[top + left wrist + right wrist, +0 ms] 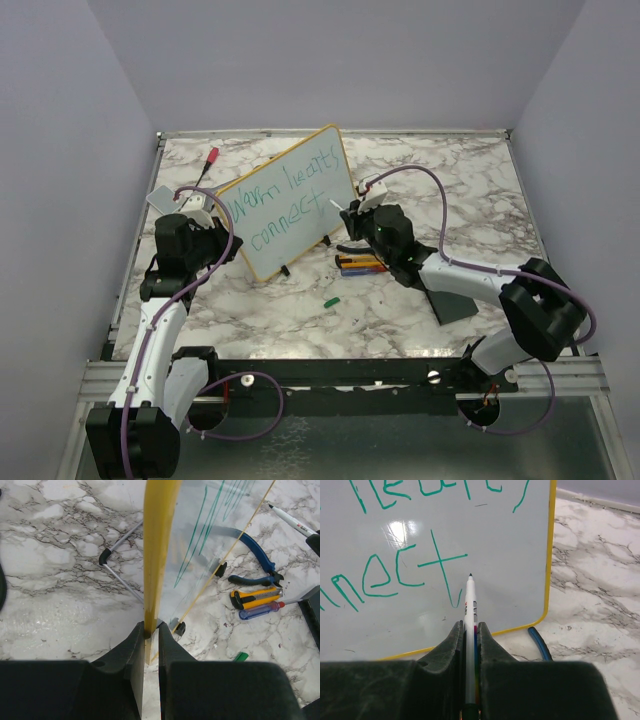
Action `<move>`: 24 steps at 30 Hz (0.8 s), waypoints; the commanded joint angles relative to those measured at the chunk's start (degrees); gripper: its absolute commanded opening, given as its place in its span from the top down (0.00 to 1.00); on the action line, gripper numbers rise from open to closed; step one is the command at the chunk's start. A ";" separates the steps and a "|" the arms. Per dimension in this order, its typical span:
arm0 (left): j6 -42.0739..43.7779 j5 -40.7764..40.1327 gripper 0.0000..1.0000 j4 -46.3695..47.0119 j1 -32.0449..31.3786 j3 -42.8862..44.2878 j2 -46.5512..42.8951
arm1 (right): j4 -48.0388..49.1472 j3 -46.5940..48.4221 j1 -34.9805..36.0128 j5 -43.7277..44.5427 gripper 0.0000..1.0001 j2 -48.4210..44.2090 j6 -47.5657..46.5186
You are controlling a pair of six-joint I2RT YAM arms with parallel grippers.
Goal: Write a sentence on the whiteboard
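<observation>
Marble table [450,190]: whiteboard [300,165] stood tilted left of center, left gripper [151,631] clamped on its yellow edge. Right gripper [470,630] pinched a marker [470,602] near the sentence [283,232]; tip contact unclear. Pliers [257,555], knife [255,597], screwdriver [257,611] lay beside.

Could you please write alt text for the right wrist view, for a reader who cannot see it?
The right gripper, shut on a white marker, points its tip at the whiteboard just right of the final t in the teal handwriting. The board's yellow frame and the marble table show at right.
</observation>
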 commanded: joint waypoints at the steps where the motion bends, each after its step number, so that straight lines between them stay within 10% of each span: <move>1: 0.00 -1.29 1.00 0.57 -0.17 0.31 -0.77 | -0.81 -0.90 0.09 1.67 0.99 0.59 0.89; 24: -0.07 -1.45 1.00 0.57 -0.29 0.31 -0.68 | -1.01 -1.70 -1.18 0.34 0.99 2.84 2.29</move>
